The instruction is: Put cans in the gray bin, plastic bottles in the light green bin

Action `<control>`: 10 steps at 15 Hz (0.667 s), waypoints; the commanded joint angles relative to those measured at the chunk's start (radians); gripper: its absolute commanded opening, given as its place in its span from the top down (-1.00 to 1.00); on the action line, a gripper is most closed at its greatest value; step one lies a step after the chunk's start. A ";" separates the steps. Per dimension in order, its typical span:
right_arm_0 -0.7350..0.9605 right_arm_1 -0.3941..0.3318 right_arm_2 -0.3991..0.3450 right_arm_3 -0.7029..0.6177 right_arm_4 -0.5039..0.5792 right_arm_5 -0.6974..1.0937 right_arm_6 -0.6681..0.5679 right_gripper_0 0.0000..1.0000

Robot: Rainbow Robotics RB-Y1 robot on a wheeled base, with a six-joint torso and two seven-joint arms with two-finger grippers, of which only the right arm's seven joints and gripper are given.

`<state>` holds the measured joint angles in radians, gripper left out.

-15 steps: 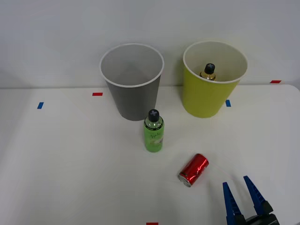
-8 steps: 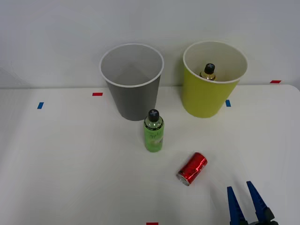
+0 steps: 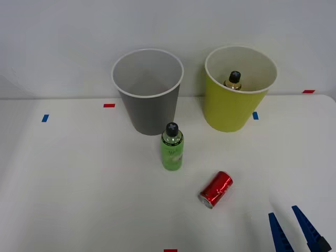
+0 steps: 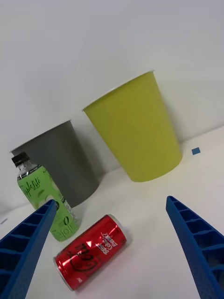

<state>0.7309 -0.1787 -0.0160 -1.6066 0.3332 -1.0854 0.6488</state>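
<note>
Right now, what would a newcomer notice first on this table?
Two tall tapered bins stand at the back: the dark gray bin to the left, the yellow-green bin holding a black-capped bottle. Nearer, a small green plastic bottle stands upright and a shiny red can lies beside it.

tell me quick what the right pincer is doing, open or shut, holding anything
Right pincer: open and empty, fingers spread apart, near the table's front edge, short of the red can lying on its side.
</note>
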 commanded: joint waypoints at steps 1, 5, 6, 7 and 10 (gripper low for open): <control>0.079 -0.064 0.079 -0.167 -0.049 0.190 0.003 -0.62; 0.085 -0.110 0.160 -0.521 -0.002 0.714 0.020 -0.62; 0.090 -0.120 0.183 -0.593 0.026 0.837 0.022 -0.62; 0.090 -0.127 0.209 -0.667 0.029 0.976 0.022 -0.62; 0.064 -0.134 0.283 -0.845 0.075 1.371 0.015 -0.62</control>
<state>0.8103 -0.2964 0.1971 -2.2874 0.3556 0.0314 0.6666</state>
